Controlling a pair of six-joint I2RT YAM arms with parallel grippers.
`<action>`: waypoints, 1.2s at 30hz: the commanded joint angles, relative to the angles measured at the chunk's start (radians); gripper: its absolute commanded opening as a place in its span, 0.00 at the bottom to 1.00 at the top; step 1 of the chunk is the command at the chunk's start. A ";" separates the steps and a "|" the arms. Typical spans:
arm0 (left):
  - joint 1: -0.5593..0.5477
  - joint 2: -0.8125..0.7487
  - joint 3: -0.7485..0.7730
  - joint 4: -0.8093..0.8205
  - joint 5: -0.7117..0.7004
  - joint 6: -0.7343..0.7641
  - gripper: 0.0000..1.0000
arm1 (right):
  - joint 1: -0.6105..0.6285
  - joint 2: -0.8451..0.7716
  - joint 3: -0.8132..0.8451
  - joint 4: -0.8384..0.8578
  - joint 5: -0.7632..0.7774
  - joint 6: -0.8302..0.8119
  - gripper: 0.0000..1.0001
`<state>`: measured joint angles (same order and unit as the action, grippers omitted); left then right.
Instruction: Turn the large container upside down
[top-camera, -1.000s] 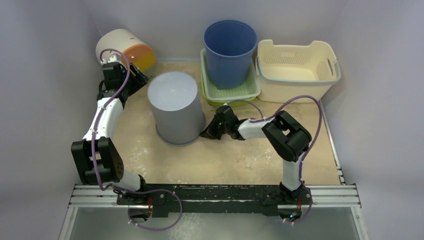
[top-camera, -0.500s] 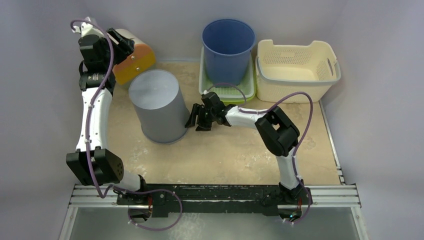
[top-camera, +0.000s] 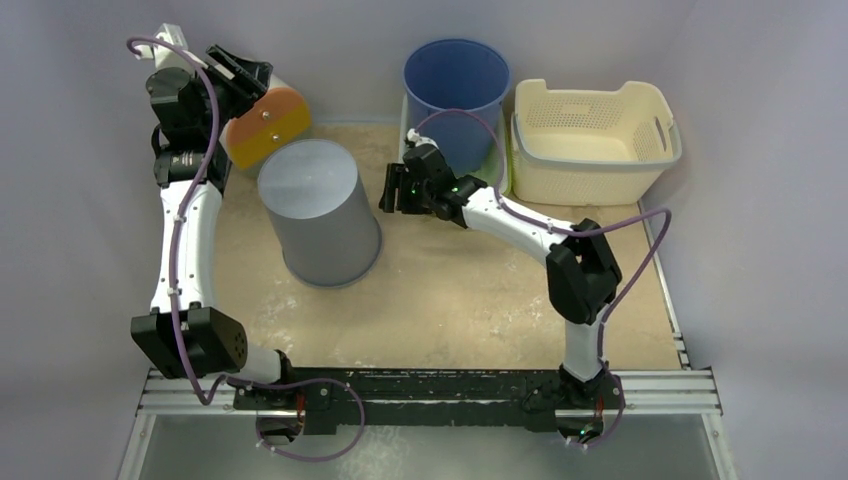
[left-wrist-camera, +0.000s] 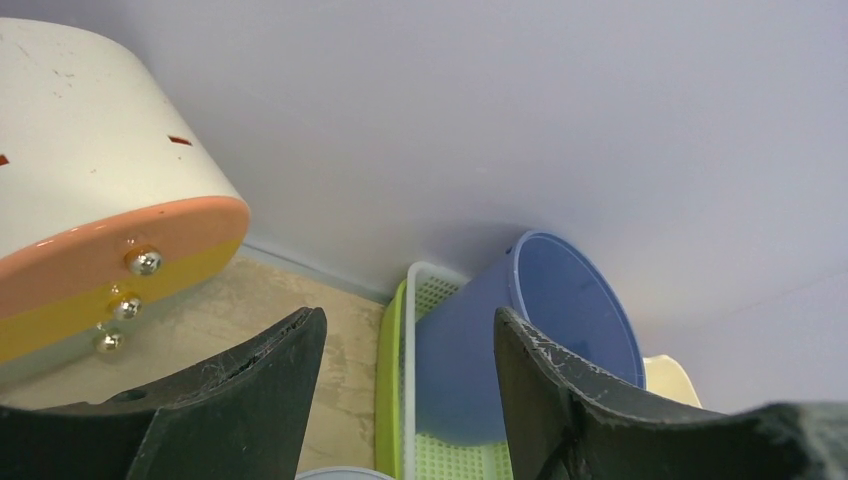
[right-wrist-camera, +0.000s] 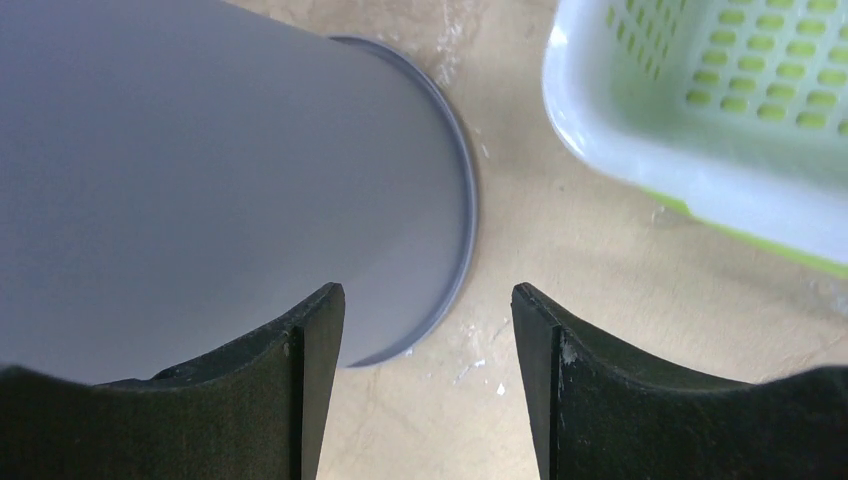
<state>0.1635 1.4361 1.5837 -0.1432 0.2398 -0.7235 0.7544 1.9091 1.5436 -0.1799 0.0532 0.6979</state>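
Grey plastic, smooth and thin-walled: the large container (top-camera: 318, 215) stands left of centre on the counter (top-camera: 450, 300), closed end up, rim flat on the surface in the right wrist view, so it reads as flipped. I'd call it light and fairly stiff, though the wall probably gives under a hard squeeze and looks slippery (no handles, no ribs). It seems too wide to span, so pinch the rim edge or press the sides between both arms. The right hand (top-camera: 392, 190) hangs just right of it, fingers spread, touching nothing. The left hand (top-camera: 238, 72), also spread and empty, sits high at far left by the white-and-orange drum (top-camera: 262, 115).
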 joint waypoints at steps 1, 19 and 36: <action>0.008 -0.051 -0.001 0.055 0.037 -0.024 0.61 | 0.022 0.075 0.135 -0.092 0.061 -0.116 0.65; 0.008 -0.128 -0.015 0.040 0.038 -0.021 0.61 | 0.146 0.500 0.765 -0.096 -0.277 -0.141 0.64; 0.007 -0.105 -0.110 0.113 0.032 -0.051 0.61 | 0.145 0.493 0.713 0.096 -0.773 -0.252 0.61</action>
<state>0.1635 1.3289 1.4796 -0.1135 0.2596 -0.7536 0.8974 2.4580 2.2677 -0.1265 -0.5724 0.5003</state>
